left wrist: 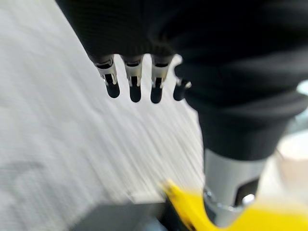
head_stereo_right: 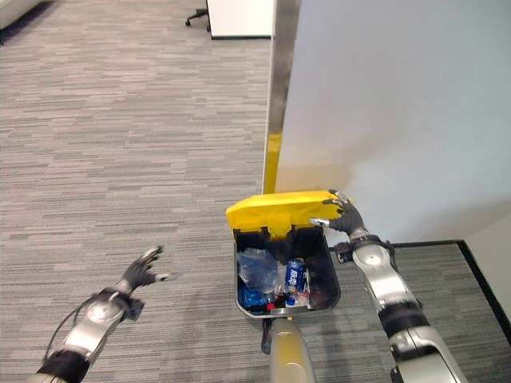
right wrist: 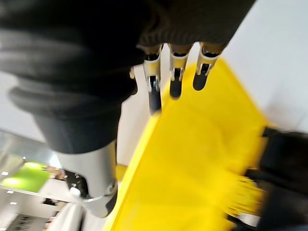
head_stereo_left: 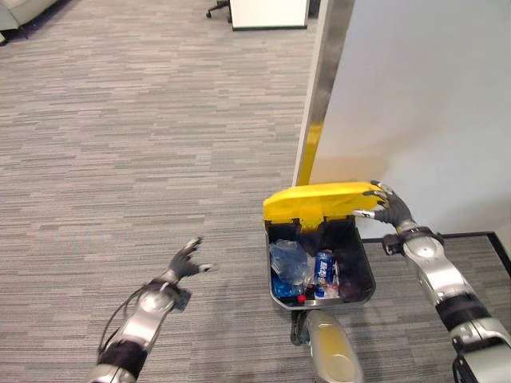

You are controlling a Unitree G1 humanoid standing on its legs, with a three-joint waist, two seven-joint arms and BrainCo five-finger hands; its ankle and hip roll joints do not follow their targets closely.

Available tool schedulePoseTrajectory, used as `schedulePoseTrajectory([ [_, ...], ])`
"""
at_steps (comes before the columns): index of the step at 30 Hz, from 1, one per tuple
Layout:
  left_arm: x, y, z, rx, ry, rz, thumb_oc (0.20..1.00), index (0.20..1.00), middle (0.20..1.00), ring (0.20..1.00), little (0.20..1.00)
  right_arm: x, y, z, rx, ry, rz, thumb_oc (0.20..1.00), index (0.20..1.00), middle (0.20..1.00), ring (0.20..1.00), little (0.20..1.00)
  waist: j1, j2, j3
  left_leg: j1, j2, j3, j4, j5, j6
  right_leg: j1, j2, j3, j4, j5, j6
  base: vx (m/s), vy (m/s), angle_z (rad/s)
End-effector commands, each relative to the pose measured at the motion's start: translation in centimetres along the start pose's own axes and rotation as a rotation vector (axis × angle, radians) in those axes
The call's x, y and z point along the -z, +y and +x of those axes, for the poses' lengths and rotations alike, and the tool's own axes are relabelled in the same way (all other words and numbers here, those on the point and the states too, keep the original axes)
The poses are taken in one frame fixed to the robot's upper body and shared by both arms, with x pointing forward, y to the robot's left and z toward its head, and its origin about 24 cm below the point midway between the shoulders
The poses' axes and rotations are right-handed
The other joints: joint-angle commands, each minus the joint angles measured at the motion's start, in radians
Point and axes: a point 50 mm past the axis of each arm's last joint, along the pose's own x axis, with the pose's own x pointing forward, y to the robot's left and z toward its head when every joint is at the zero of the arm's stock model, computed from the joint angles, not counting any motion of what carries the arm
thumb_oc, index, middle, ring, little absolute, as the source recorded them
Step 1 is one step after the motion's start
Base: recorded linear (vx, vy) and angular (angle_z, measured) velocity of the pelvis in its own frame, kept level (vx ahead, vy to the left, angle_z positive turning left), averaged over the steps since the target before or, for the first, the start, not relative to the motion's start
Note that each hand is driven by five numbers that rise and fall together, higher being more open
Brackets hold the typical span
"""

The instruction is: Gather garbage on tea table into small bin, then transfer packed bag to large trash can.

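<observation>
Closest below: dark large trash can (head_stereo_left: 319, 267) on grey striped carpet (head_stereo_left: 120, 144), body open upward, yellow lid (head_stereo_left: 323, 199) raised and tipped back toward pale wall panel (head_stereo_left: 423, 104) behind. Inside, clear plastic bag (head_stereo_left: 287, 259), blue-labelled bottle (head_stereo_left: 322, 271) and other small rubbish, something red near front rim. Lid's long axis crosswise, left to right; can's mouth facing up.

Right hand (head_stereo_left: 385, 204) at lid's right end, open, resting against it. Left hand (head_stereo_left: 187, 260) well left of can, above bare carpet, fingers spread and relaxed, holding nothing.

Metal-edged post (head_stereo_left: 323, 80) along panel's left side, yellow patch low on it. Far back, white cabinet (head_stereo_left: 268, 13) and wheeled chair base (head_stereo_left: 217, 8). Black line on floor (head_stereo_left: 447, 235) right of can.

Right wrist view: fingertips (right wrist: 154, 101) over broad yellow lid surface, dark can body at one side. Left wrist view: straightish fingers (left wrist: 134, 91) over blurred carpet, yellow lid edge and dark can in one corner.
</observation>
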Motion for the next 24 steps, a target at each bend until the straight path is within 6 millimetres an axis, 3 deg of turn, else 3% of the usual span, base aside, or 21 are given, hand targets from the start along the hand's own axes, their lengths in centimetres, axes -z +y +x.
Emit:
schedulePoseTrajectory([
  [1, 1.1, 1.0, -1.6, -0.019, 0.004, -0.013, 1.000, 1.000, 1.000, 1.000, 1.000, 0.9, 1.1, -2.1, -0.098, -0.034, -0.114, 1.000, 1.000, 1.000, 1.000, 1.000, 0.025, 0.025, -0.038, -0.031, -0.026, 0.019, -0.038, 0.011, 0.037, -0.098, -0.048, -0.020, 0.040, 0.062, 0.107, -0.29, 0.067, -0.60],
  [2, 1.2, 1.0, -1.7, -0.019, 0.005, -0.013, 1.000, 1.000, 1.000, 1.000, 1.000, 0.9, 1.1, -2.1, -0.098, -0.033, -0.114, 1.000, 1.000, 1.000, 1.000, 1.000, 0.026, 0.021, -0.042, -0.033, -0.030, 0.020, -0.041, 0.014, 0.037, -0.103, -0.051, -0.018, 0.042, 0.063, 0.107, -0.38, 0.090, -0.45],
  [3, 1.9, 1.2, -2.2, -0.031, 0.028, -0.018, 1.000, 1.000, 1.000, 1.000, 1.000, 2.3, 1.2, -3.1, -0.114, 0.012, -0.134, 1.000, 1.000, 1.000, 1.000, 1.000, 0.030, 0.035, -0.046, -0.048, -0.024, 0.025, -0.064, 0.036, 0.047, -0.088, -0.039, 0.005, 0.116, 0.041, 0.095, -0.22, 0.026, -0.16],
  [5, 3.6, 1.6, -3.3, -0.061, 0.082, -0.032, 1.000, 1.000, 1.000, 1.000, 1.000, 6.6, 1.9, -5.9, -0.158, 0.169, -0.175, 1.000, 1.000, 1.000, 1.000, 1.000, 0.046, 0.065, -0.071, -0.100, 0.001, 0.030, -0.125, 0.105, 0.056, -0.034, -0.005, 0.076, 0.317, -0.050, 0.077, -0.29, -0.014, -0.22],
  [6, 3.6, 1.6, -3.3, -0.061, 0.082, -0.031, 1.000, 1.000, 1.000, 1.000, 1.000, 6.6, 2.0, -5.9, -0.159, 0.170, -0.175, 1.000, 1.000, 1.000, 1.000, 1.000, 0.046, 0.064, -0.074, -0.103, 0.000, 0.031, -0.126, 0.108, 0.056, -0.037, -0.005, 0.077, 0.316, -0.047, 0.076, -0.19, -0.127, -0.08],
  [7, 4.2, 1.9, -3.5, -0.087, 0.108, -0.029, 1.000, 1.000, 1.000, 1.000, 1.000, 8.4, 2.1, -7.0, -0.162, 0.247, -0.178, 1.000, 1.000, 1.000, 1.000, 1.000, 0.058, 0.056, -0.078, -0.120, 0.007, 0.040, -0.130, 0.118, 0.040, 0.017, -0.008, 0.090, 0.272, -0.061, 0.083, -0.12, -0.263, -0.35],
  [8, 3.6, 1.8, -3.3, -0.072, 0.083, -0.015, 1.000, 1.000, 1.000, 1.000, 1.000, 9.4, 2.2, -7.6, -0.173, 0.292, -0.188, 1.000, 1.000, 1.000, 1.000, 1.000, 0.075, 0.032, -0.103, -0.156, 0.011, 0.024, -0.145, 0.136, 0.020, 0.140, 0.027, 0.091, 0.110, -0.138, 0.068, -0.12, -0.263, -0.32],
  [9, 3.6, 1.9, -3.3, -0.072, 0.083, -0.014, 1.000, 1.000, 1.000, 1.000, 1.000, 9.4, 2.2, -7.6, -0.173, 0.292, -0.187, 1.000, 1.000, 1.000, 1.000, 1.000, 0.075, 0.033, -0.104, -0.157, 0.012, 0.023, -0.146, 0.139, 0.019, 0.141, 0.029, 0.089, 0.103, -0.133, 0.067, -0.09, -0.253, -0.39],
  [13, 3.6, 1.0, -3.0, -0.063, 0.080, -0.083, 1.000, 1.000, 1.000, 1.000, 1.000, 10.9, 2.0, -8.4, -0.189, 0.365, -0.193, 1.000, 1.000, 1.000, 1.000, 1.000, 0.087, 0.011, -0.140, -0.207, 0.048, 0.056, -0.158, 0.189, -0.020, 0.213, 0.097, 0.135, -0.138, -0.127, 0.056, -0.08, -0.197, -0.25],
  [24, 5.6, -0.4, -3.9, -0.007, 0.157, -0.084, 1.000, 1.000, 1.000, 1.000, 1.000, 12.1, 0.3, -9.4, -0.142, 0.427, -0.188, 1.000, 1.000, 1.000, 1.000, 1.000, 0.076, 0.031, -0.161, -0.176, 0.080, 0.076, -0.218, 0.242, -0.062, 0.321, 0.114, 0.109, -0.319, -0.088, 0.040, 0.01, -0.079, -0.06],
])
